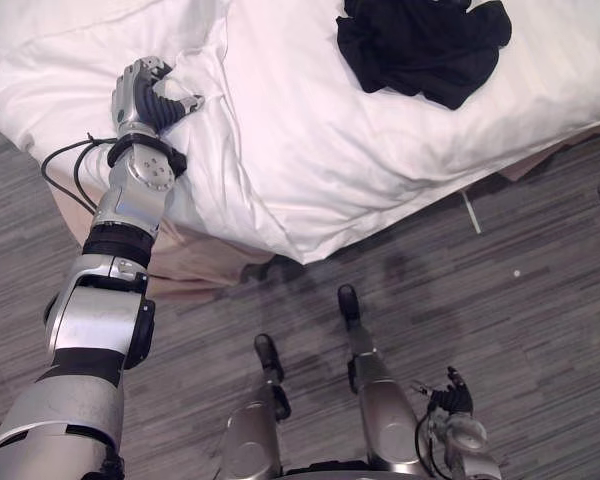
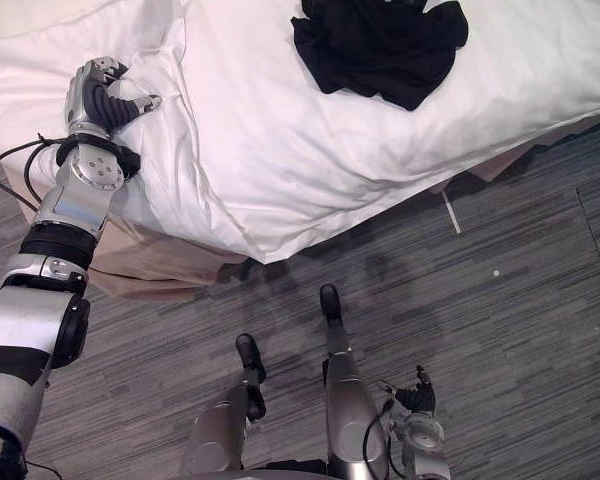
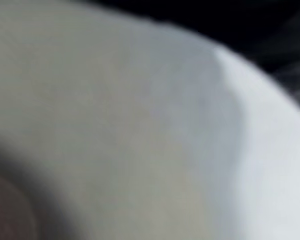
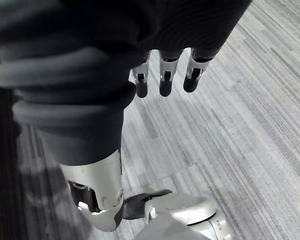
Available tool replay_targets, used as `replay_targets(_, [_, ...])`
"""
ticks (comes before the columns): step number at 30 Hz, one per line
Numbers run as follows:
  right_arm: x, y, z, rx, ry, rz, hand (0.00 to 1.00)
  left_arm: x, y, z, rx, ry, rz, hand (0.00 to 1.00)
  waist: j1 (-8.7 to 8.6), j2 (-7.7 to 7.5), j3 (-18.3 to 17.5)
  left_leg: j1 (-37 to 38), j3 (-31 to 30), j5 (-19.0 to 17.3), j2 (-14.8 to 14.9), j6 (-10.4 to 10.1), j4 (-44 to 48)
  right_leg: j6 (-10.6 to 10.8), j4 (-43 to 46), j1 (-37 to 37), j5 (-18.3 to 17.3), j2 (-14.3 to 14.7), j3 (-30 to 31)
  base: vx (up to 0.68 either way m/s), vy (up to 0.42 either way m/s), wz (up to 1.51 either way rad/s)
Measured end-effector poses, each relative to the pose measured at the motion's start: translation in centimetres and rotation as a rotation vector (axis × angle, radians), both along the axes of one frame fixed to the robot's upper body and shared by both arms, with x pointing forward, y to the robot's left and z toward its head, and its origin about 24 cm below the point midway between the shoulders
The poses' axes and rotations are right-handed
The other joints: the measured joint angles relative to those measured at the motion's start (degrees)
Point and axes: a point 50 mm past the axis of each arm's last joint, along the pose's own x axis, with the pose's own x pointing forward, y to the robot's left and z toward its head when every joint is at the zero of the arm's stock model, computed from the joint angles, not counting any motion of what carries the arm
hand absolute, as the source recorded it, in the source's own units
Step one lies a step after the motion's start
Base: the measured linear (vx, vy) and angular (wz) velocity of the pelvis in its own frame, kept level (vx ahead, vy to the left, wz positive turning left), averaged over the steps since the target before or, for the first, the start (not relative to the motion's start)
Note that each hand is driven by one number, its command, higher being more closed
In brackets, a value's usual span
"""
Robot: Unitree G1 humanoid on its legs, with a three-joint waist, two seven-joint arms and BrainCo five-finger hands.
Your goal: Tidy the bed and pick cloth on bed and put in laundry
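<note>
Currently the left hand (image 1: 145, 92) is pressed into the white duvet (image 1: 310, 150), grip not discernible; the black cloth (image 1: 425, 45) is seen crumpled farther along the bed (image 1: 195, 262); the right hand (image 4: 164, 75) is held slack, uncurled.

The bed (image 1: 310, 170) spans the far side of the scene, with the floor (image 1: 520, 300) before it. The cloth (image 1: 420, 45) lies on the bed, toward its far right part, well back from the bed's near edge. The left robot hand (image 1: 148, 92) rests on the bed near its left end, touching a raised fold of the cover (image 1: 215, 130), and is well apart from the cloth. A corner of the cover hangs over the bed's near edge toward the floor. The right robot hand (image 4: 165, 82) hangs above the floor, well in front of the bed, toward its right.
</note>
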Motion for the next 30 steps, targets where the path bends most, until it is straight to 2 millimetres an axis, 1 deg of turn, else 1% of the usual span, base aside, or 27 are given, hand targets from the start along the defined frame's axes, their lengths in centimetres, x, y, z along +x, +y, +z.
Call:
replay_targets(2, [-0.2,-0.5,0.2,-0.008,-0.010,-0.016,0.00,0.2,-0.1,-0.9,-0.019,0.045,0.000,1.00,0.93,-0.01,0.00,0.85,0.75,-0.04,0.04,0.02,0.29,0.03,0.06,0.88,-0.02,-0.10,0.07,-0.01,0.003,-0.02])
replay_targets(3, [-0.3,-1.3,0.6,-0.016,-0.026,-0.047,0.00,0.2,0.1,-1.8,-0.034,0.077,-0.004,1.00,1.28,-0.03,-0.01,1.20,1.17,-0.26,0.22,0.30,0.50,0.23,0.06,1.89,-0.18,-0.08,0.00,0.00,0.000,0.00])
replay_targets(5, [-0.2,-3.3,1.6,-0.040,-0.067,-0.117,0.00,-0.2,1.0,-3.5,-0.063,0.124,0.008,1.00,1.36,-0.08,-0.04,2.13,1.51,-1.32,0.74,0.51,1.63,0.76,0.09,3.44,-0.63,0.04,-0.54,-0.02,-0.003,-0.01])
replay_targets(7, [0.3,-7.2,4.5,-0.136,-0.164,-0.197,0.00,-1.6,2.8,-6.4,-0.089,0.165,0.044,1.00,1.50,-0.02,-0.10,3.50,1.55,-2.27,0.89,0.76,2.83,1.03,0.21,5.46,-1.07,-0.06,-0.77,-0.01,0.002,-0.02])
replay_targets(9, [0.6,-9.9,7.4,-0.226,-0.257,-0.255,0.00,-3.1,4.4,-8.6,-0.101,0.197,0.077,1.00,1.70,0.01,-0.44,4.37,1.35,-2.46,0.90,0.76,3.28,0.84,0.35,6.55,-1.31,-0.08,-1.01,-0.01,0.002,0.02])
replay_targets(10, [0.8,-11.7,10.0,-0.312,-0.335,-0.289,0.00,-4.8,5.9,-10.8,-0.114,0.238,0.117,1.00,2.16,0.00,-1.48,4.95,1.10,-2.46,0.92,0.75,3.17,0.76,0.38,7.14,-1.42,0.01,-1.19,-0.02,-0.003,0.05])
replay_targets(11, [0.9,-12.9,11.8,-0.381,-0.374,-0.301,1.00,-6.3,7.2,-12.8,-0.140,0.273,0.157,1.00,2.74,-0.01,-2.96,5.20,0.89,-2.44,0.89,0.75,3.09,0.70,0.37,7.38,-1.50,0.10,-1.30,-0.02,-0.008,0.06])
replay_targets(12, [1.1,-13.7,13.3,-0.443,-0.397,-0.294,1.00,-8.0,8.5,-14.7,-0.164,0.316,0.202,1.00,3.16,0.08,-4.67,5.38,0.65,-2.41,0.81,0.71,3.08,0.59,0.27,7.60,-1.58,0.17,-1.47,0.02,-0.009,0.09])
replay_targets(13, [1.6,-14.2,15.1,-0.505,-0.439,-0.280,1.00,-10.3,10.0,-17.2,-0.187,0.381,0.263,0.00,3.70,0.08,-5.71,6.88,0.28,-2.35,0.78,0.62,2.75,0.38,0.01,9.23,-1.76,0.32,-1.87,0.02,-0.005,0.09])
replay_targets(14, [2.0,-14.3,16.3,-0.558,-0.458,-0.259,1.00,-11.9,10.7,-18.8,-0.203,0.428,0.295,0.00,4.24,0.03,-6.49,8.01,0.02,-2.26,0.83,0.49,2.28,0.20,-0.03,10.33,-1.99,0.44,-2.16,0.03,-0.005,0.12])
replay_targets(15, [2.5,-14.3,17.2,-0.595,-0.476,-0.243,1.00,-13.1,11.0,-20.1,-0.223,0.457,0.313,0.00,4.46,0.02,-7.35,8.61,-0.40,-2.21,0.82,0.42,1.96,0.12,-0.04,11.00,-2.23,0.44,-2.61,0.00,-0.001,0.24])
replay_targets(16, [3.4,-14.1,18.5,-0.645,-0.514,-0.222,1.00,-14.7,11.1,-21.8,-0.262,0.491,0.336,0.00,4.58,-0.03,-8.81,9.22,-1.26,-2.19,0.83,0.41,1.47,0.15,-0.13,12.05,-2.55,0.34,-3.43,-0.01,0.009,0.29])
replay_targets(17, [4.6,-13.7,19.6,-0.676,-0.549,-0.189,1.00,-16.0,11.2,-23.1,-0.308,0.502,0.362,0.00,4.86,-0.28,-10.09,9.73,-1.74,-2.20,0.74,0.41,1.08,0.16,-0.23,12.64,-2.62,0.23,-3.96,-0.02,0.015,0.27])
replay_targets(19, [6.5,-12.6,21.4,-0.710,-0.616,-0.127,1.00,-17.6,11.3,-24.5,-0.363,0.521,0.415,0.00,4.97,-0.43,-10.72,10.40,-2.69,-2.19,0.61,0.41,1.04,0.27,-0.26,13.80,-2.81,0.09,-4.51,-0.02,0.020,0.16])
replay_targets(20, [8.0,-11.4,22.6,-0.737,-0.662,-0.057,1.00,-19.5,11.7,-26.3,-0.418,0.558,0.489,0.00,5.51,-0.42,-11.18,10.88,-3.13,-2.11,0.49,0.38,0.67,0.26,-0.27,14.30,-2.95,-0.02,-4.83,-0.03,0.018,0.17])
replay_targets(21, [9.0,-10.5,23.4,-0.747,-0.701,-0.009,1.00,-21.2,12.0,-27.7,-0.472,0.579,0.565,0.00,6.07,-0.40,-11.51,10.90,-4.10,-1.81,0.27,0.30,0.10,0.26,-0.27,14.29,-2.96,-0.13,-5.27,-0.04,0.012,0.19])
replay_targets(22, [9.5,-9.9,23.8,-0.749,-0.720,0.021,1.00,-22.3,12.1,-28.5,-0.510,0.592,0.613,0.00,6.32,-0.41,-11.52,10.85,-4.40,-1.54,0.16,0.34,-0.31,0.25,-0.28,14.32,-2.97,-0.25,-5.77,-0.02,-0.001,0.32])
replay_targets(23, [10.9,-8.5,24.6,-0.749,-0.759,0.085,1.00,-24.8,11.9,-30.5,-0.597,0.626,0.701,0.00,7.04,-0.42,-11.52,10.74,-5.28,-0.50,-0.14,0.35,-1.44,0.24,-0.28,14.29,-2.96,-0.54,-6.65,-0.03,-0.001,0.40])
replay_targets(24, [11.9,-7.4,25.2,-0.740,-0.790,0.125,1.00,-26.5,11.4,-31.9,-0.676,0.644,0.755,0.00,7.66,-0.41,-11.52,10.71,-5.97,0.21,-0.29,0.36,-2.27,0.24,-0.28,14.29,-2.96,-0.72,-7.43,-0.04,0.005,0.52])
replay_targets(25, [13.2,-5.8,26.1,-0.720,-0.834,0.185,1.00,-28.6,10.5,-33.5,-0.754,0.673,0.815,0.00,8.02,-0.42,-11.52,10.44,-6.90,0.99,-0.42,0.30,-2.97,0.22,-0.28,14.30,-2.95,-0.91,-7.99,-0.03,0.006,0.44])
replay_targets(26, [13.9,-4.8,26.5,-0.710,-0.858,0.221,1.00,-29.7,9.9,-34.3,-0.795,0.693,0.841,0.00,8.26,-0.45,-11.51,10.24,-7.46,1.44,-0.50,0.44,-3.19,0.21,-0.28,14.28,-2.94,-1.01,-8.55,-0.02,0.004,0.51])
replay_targets(27, [15.6,-2.8,27.8,-0.677,-0.919,0.288,1.00,-32.1,8.3,-36.1,-0.894,0.739,0.894,0.00,9.33,-0.53,-11.45,9.88,-8.45,2.26,-0.63,0.08,-3.89,0.19,-0.28,14.10,-2.93,-1.11,-9.56,-0.03,-0.005,0.46])
replay_targets(28, [16.7,-1.6,28.9,-0.654,-0.960,0.331,1.00,-33.4,7.1,-37.1,-0.955,0.767,0.922,0.00,10.14,-0.67,-11.23,9.21,-9.26,2.83,-0.68,0.26,-4.01,0.17,-0.28,13.90,-2.91,-1.14,-10.44,-0.05,-0.015,0.49])
replay_targets(30, [18.7,0.6,31.4,-0.606,-1.040,0.395,1.00,-35.4,5.0,-38.5,-1.052,0.803,0.963,0.00,11.89,-0.75,-10.78,7.65,-10.87,3.78,-0.84,0.05,-4.19,-0.15,-0.28,12.70,-2.66,-1.28,-11.87,-0.05,-0.021,0.44])
